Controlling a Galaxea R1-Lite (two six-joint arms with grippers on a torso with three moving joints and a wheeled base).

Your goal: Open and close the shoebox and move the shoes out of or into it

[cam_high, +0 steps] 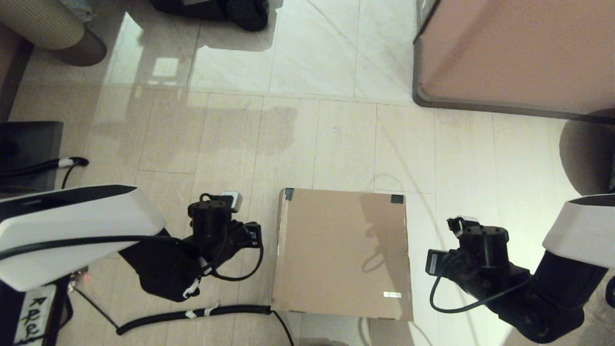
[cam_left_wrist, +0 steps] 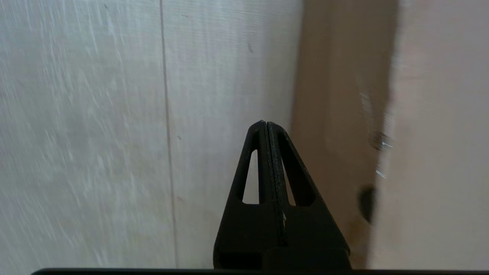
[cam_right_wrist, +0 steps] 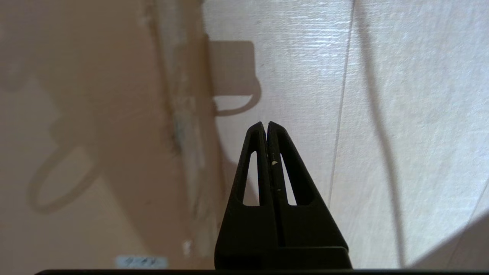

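Observation:
The shoebox (cam_high: 342,252) sits shut on the tiled floor, a plain brown square with dark tape (cam_high: 289,193) on its two far lid corners and a small white label (cam_high: 392,294) near the front right. The shoes are out of view. My left gripper (cam_left_wrist: 264,123) hangs shut and empty over the floor just left of the box's side wall (cam_left_wrist: 336,114). My right gripper (cam_right_wrist: 266,123) is shut and empty too, above the floor just right of the shoebox (cam_right_wrist: 95,114). In the head view the left wrist (cam_high: 216,230) and right wrist (cam_high: 475,250) flank the box.
A big pinkish-brown cabinet (cam_high: 519,53) with a dark base stands at the back right. A black coiled cable (cam_high: 192,315) lies on the floor by the box's near left corner. A ribbed round object (cam_high: 48,24) and a dark block (cam_high: 29,149) sit at the left.

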